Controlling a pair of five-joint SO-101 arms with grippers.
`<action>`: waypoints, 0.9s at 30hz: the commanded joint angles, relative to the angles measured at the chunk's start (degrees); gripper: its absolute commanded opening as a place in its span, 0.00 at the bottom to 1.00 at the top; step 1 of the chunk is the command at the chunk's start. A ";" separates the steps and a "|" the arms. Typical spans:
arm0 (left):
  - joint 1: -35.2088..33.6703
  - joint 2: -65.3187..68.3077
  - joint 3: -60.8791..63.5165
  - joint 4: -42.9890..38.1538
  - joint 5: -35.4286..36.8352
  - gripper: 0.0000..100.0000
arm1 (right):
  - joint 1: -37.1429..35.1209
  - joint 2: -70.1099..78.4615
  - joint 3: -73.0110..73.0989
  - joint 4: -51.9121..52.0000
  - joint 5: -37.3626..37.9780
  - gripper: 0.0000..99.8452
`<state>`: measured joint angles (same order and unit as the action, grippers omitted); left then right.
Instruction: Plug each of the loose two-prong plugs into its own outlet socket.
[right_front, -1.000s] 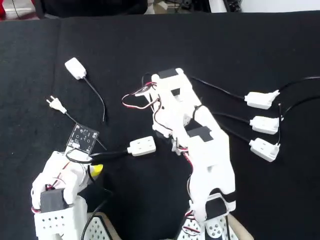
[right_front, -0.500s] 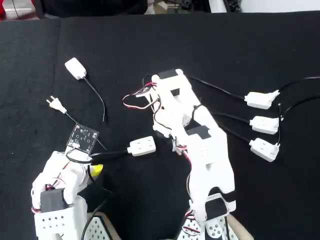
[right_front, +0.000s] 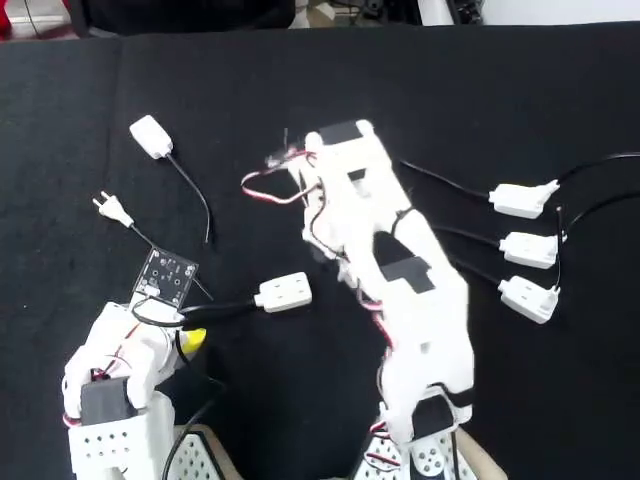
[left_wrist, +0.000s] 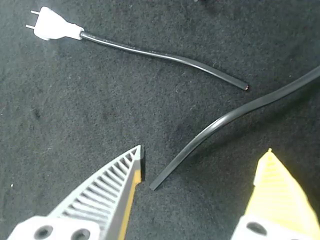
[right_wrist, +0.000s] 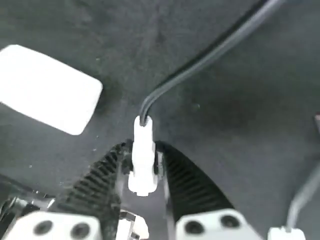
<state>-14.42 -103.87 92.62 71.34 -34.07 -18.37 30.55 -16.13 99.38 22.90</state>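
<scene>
Judged to be mid-carry of one plug (right_wrist: 142, 135), pinched narrow between the jaws of the right gripper (right_wrist: 143, 165), prongs hidden, with a white socket block (right_wrist: 47, 90) near it on the black table (right_front: 450, 90). Found the left gripper (left_wrist: 205, 155) gaping wide and holding nothing, above a cut cord end (left_wrist: 152, 186). Noted a second loose plug (right_front: 112, 208) lying at left, and three filled sockets (right_front: 528, 248) at right. Next: needs prongs squared to the slots, then a straight push. Against a second ago: right arm (right_front: 400, 270) swung slightly farther; nothing else shifted.
</scene>
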 joint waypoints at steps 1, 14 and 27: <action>-0.57 -0.35 -0.22 0.00 -0.26 0.35 | -0.44 -12.26 0.57 0.88 -3.96 0.01; -0.57 -0.35 -0.22 0.00 -0.26 0.35 | -6.77 -45.32 42.42 -38.68 -18.73 0.01; -0.57 -0.35 -0.22 0.00 -0.26 0.35 | -8.00 -79.69 87.34 -71.65 -30.07 0.01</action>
<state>-14.42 -103.87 92.62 71.34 -34.07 -25.58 -40.48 63.34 36.53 -6.37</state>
